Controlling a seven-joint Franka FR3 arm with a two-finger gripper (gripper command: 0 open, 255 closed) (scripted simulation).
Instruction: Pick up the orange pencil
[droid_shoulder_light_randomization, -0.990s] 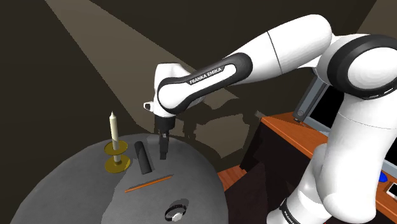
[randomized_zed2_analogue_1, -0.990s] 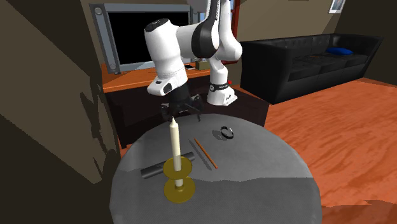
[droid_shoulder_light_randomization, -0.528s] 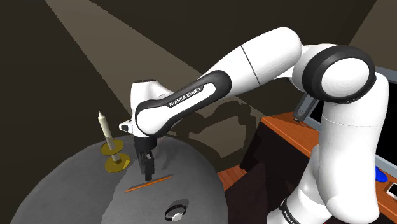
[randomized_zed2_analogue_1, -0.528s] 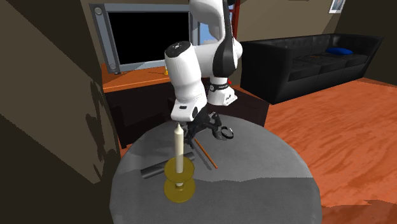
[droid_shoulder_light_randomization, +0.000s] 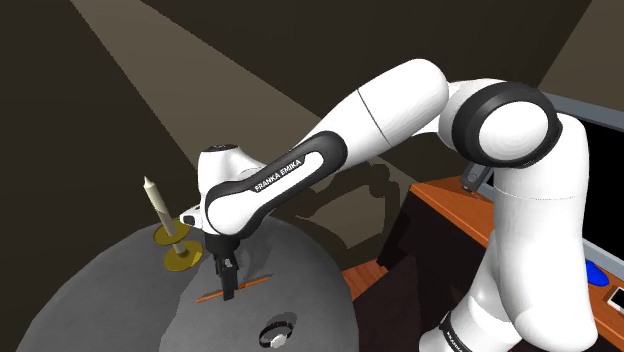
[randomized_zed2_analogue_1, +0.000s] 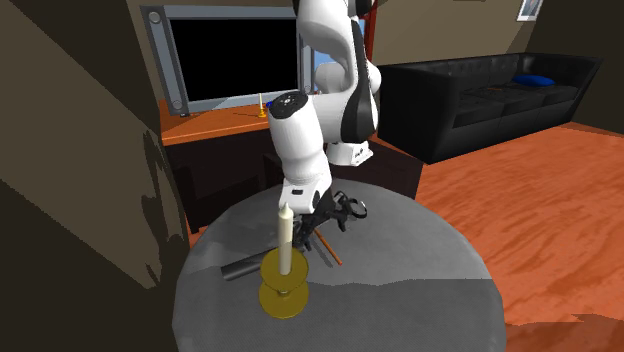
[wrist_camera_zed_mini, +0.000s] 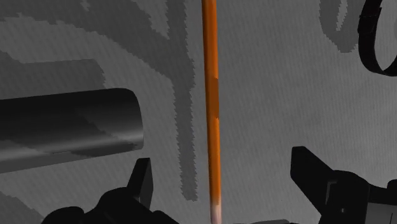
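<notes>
- Thin orange pencil (wrist_camera_zed_mini: 212, 95): lies flat on the round grey tabletop (droid_shoulder_light_randomization: 110, 290), midway between the jaws.
- Black two-finger gripper (wrist_camera_zed_mini: 222, 167): we record 2 jaws spread, touching nothing; the pencil's long axis crosses their closing line.

The shoulder view is dim: beyond the round grey table (droid_shoulder_light_randomization: 100, 295), 1 pale band of light (droid_shoulder_light_randomization: 130, 70) slants across dark ground, carrying the arm's (droid_shoulder_light_randomization: 390, 100) soft shadow. The second exterior view is brighter but uneven. In the wrist view jagged dark shadows blotch the table; the orange pencil (wrist_camera_zed_mini: 211, 95) shows crisp.
</notes>
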